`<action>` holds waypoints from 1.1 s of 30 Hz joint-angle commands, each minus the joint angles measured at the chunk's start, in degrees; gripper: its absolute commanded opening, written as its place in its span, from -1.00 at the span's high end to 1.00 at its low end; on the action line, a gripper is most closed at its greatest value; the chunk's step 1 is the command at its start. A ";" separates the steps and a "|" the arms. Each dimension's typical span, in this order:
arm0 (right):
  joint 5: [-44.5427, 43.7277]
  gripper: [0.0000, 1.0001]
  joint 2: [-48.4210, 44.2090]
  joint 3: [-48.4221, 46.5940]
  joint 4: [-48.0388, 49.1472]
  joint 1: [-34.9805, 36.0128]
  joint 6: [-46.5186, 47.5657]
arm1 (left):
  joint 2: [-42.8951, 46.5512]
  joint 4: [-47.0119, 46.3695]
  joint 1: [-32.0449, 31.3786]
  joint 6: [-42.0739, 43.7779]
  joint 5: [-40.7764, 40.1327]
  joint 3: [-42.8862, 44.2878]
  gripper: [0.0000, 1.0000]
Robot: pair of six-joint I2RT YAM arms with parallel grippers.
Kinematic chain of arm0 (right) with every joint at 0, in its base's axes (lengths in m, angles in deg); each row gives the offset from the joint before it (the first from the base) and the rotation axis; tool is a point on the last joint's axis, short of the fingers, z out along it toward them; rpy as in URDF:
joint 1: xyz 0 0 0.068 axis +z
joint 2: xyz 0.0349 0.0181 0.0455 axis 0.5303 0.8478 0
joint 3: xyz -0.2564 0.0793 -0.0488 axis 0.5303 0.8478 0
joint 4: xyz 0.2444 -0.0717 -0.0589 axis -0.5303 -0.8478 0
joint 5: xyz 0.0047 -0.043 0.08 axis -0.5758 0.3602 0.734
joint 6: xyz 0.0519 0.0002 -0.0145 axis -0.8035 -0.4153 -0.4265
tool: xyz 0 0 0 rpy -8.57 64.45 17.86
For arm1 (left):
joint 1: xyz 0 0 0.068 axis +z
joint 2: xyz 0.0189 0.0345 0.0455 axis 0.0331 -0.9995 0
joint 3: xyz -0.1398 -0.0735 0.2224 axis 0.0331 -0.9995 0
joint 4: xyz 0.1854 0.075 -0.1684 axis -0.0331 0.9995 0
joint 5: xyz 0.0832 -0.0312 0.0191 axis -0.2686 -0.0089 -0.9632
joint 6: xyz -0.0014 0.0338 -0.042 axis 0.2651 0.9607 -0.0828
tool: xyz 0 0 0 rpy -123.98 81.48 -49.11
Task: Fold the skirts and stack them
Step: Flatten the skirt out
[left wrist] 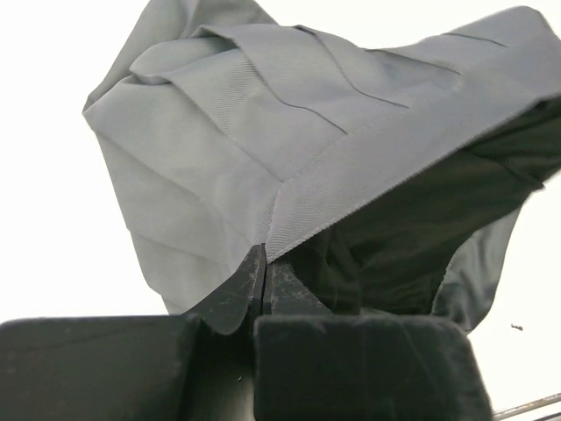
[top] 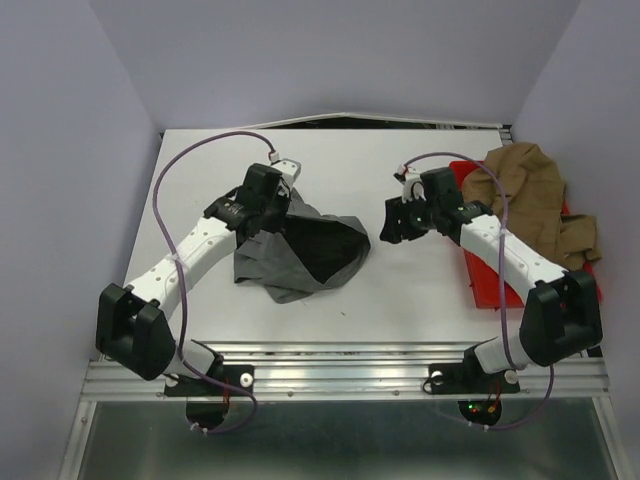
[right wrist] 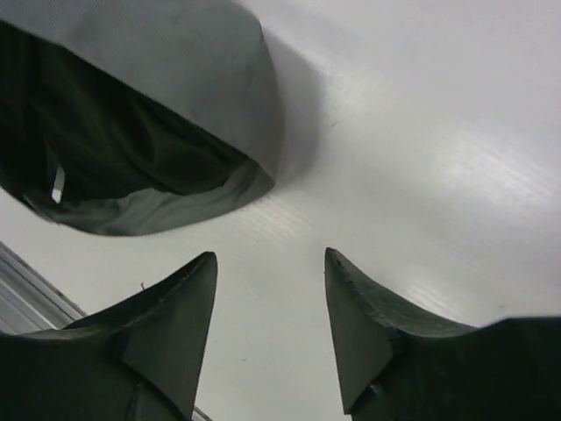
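A grey skirt (top: pixel 300 250) with a dark lining lies bunched on the white table, left of centre. My left gripper (top: pixel 283 212) is shut on the skirt's waistband edge (left wrist: pixel 351 189); the cloth hangs out from the pinched jaws (left wrist: pixel 264 263). My right gripper (top: pixel 393 232) is open and empty, just right of the skirt and above the bare table (right wrist: pixel 368 149). The skirt's open end (right wrist: pixel 140 149) shows at the upper left of the right wrist view. A tan skirt (top: pixel 535 195) lies heaped at the far right.
A red tray (top: pixel 483 285) sits at the right under the tan skirt. Purple cables loop over both arms. The table's metal front rail (top: pixel 340 375) runs along the near edge. Lilac walls close in both sides.
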 commanded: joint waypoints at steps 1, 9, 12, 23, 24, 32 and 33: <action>8.71 -0.09 0.86 7.33 5.43 0.20 -4.17 | -0.56 0.08 5.11 -0.16 3.41 0.65 1.00; 12.25 0.04 2.26 20.00 30.48 0.20 -11.02 | -2.93 -0.36 9.16 0.01 10.26 1.26 1.00; 14.18 0.03 6.21 20.88 36.96 0.20 -17.15 | -3.55 -0.54 9.69 -0.07 11.58 1.35 1.00; 16.20 -0.03 17.73 18.86 48.08 2.04 -25.79 | -5.48 0.43 11.62 0.10 13.17 3.11 1.00; 16.55 -0.02 18.43 18.77 48.60 2.05 -26.50 | -5.48 0.43 11.71 0.10 13.17 3.20 1.00; 14.89 0.03 25.11 16.50 52.21 3.63 -30.80 | -5.66 0.52 13.21 0.10 13.61 3.55 1.00; 14.54 0.05 25.73 16.05 52.04 3.63 -30.81 | -5.66 0.52 13.38 0.10 13.70 3.46 1.00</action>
